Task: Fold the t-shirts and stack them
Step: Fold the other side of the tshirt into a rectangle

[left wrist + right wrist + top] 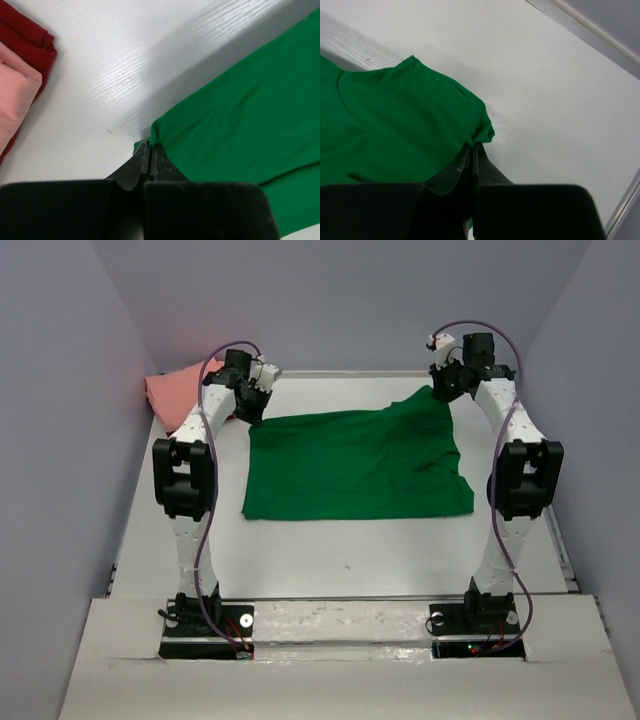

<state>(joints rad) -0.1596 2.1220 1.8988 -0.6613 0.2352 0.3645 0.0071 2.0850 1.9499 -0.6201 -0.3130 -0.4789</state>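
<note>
The green t-shirt point(355, 465) lies spread in the middle of the table point(330, 550). The left gripper point(149, 146) and the right gripper point(472, 148) each pinch one far corner of it. For a clean fold, I think both should lift together and carry the far edge evenly toward the near edge.

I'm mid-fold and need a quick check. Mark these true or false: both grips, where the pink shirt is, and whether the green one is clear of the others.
1. The left gripper is shut on a corner of the green t-shirt. True.
2. The right gripper hangs open with nothing in it. False: it is shut on the green t-shirt's other far corner.
3. The salmon pink t-shirt lies spread out mid-table. False: it lies folded at the far left, with the dark red t-shirt.
4. The green t-shirt lies apart from the other two shirts. True.
</note>
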